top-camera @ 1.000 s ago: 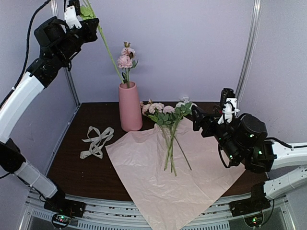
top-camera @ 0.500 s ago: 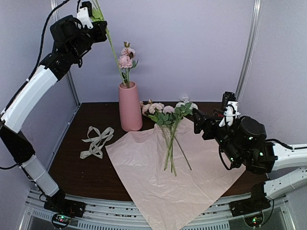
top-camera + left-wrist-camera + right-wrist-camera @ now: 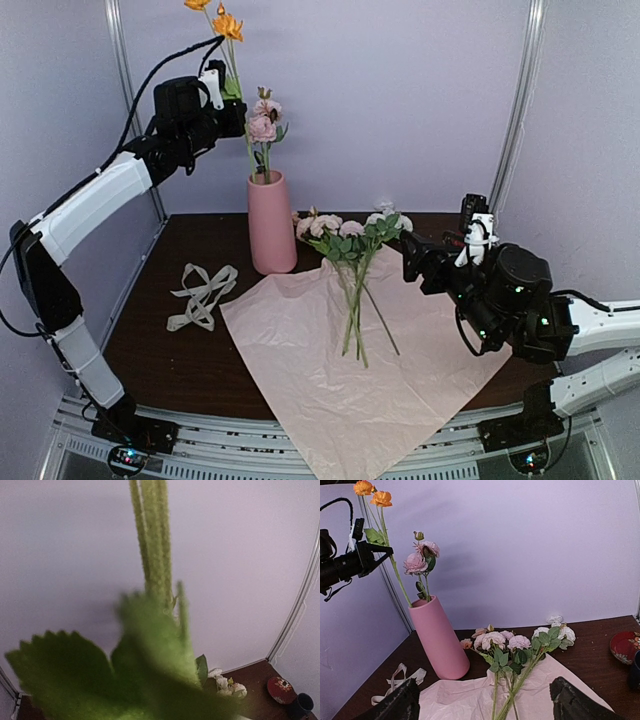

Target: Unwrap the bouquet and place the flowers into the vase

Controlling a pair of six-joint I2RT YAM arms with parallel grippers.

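Left claw [image 3: 234,106] gripping orange flower [image 3: 227,24], above vase [image 3: 271,225]

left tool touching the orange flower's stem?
Touching. The right wrist view shows the left tool shut on the stem of the orange flower, above the vase.

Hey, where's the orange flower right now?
In the top view the orange flower is high at upper left, its stem clamped in the shut jaws of the left gripper, above the pink vase and beside the pink flowers standing in it.
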